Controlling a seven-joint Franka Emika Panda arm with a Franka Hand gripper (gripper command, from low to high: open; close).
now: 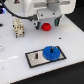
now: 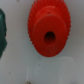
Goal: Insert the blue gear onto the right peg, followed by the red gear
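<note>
The blue gear (image 1: pixel 50 52) is seen seated on the black plate (image 1: pixel 35 58) near the counter's (image 1: pixel 70 45) front edge. The red gear (image 1: pixel 46 26) is seen flat on the counter below the hand (image 1: pixel 46 20); whether the hand is open cannot be told.

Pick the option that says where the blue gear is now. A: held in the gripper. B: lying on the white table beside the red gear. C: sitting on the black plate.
C: in the exterior view the blue gear sits on the black plate, while the red gear lies apart on the white table.
</note>
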